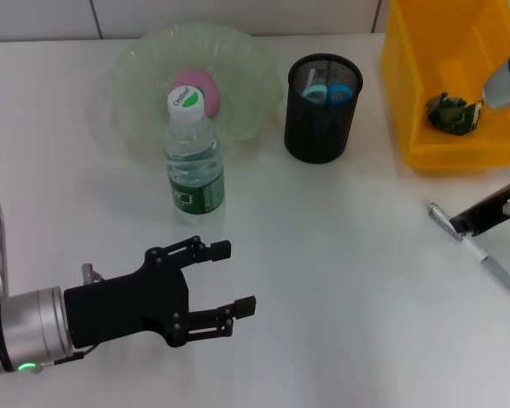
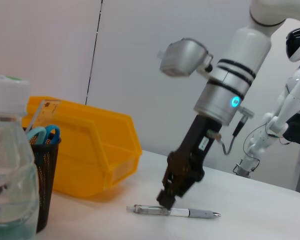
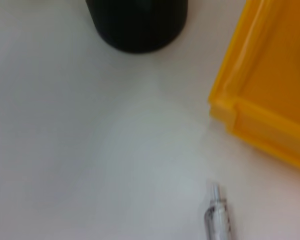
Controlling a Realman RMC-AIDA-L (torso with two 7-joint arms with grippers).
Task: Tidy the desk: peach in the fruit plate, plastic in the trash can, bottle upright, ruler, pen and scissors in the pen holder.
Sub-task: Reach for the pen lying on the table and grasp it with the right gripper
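The pink peach [image 1: 195,87] lies in the green glass fruit plate [image 1: 136,59]. In front of the plate the water bottle [image 1: 193,161] stands upright. The black mesh pen holder [image 1: 323,109] holds blue-handled scissors [image 1: 327,91] and a clear ruler [image 2: 41,111]. Crumpled plastic [image 1: 450,115] sits inside the yellow trash can [image 1: 425,76]. The pen [image 1: 480,251] lies flat on the table at the right. My right gripper [image 1: 461,224] is down at the pen's upper end and touches it. My left gripper [image 1: 235,278] hovers open and holds nothing, near the table's front, below the bottle.
In the left wrist view the bottle [image 2: 10,165] and pen holder [image 2: 45,170] stand close by, with the yellow bin [image 2: 90,150] behind them. Bare white table lies between the two grippers. A wall runs along the back.
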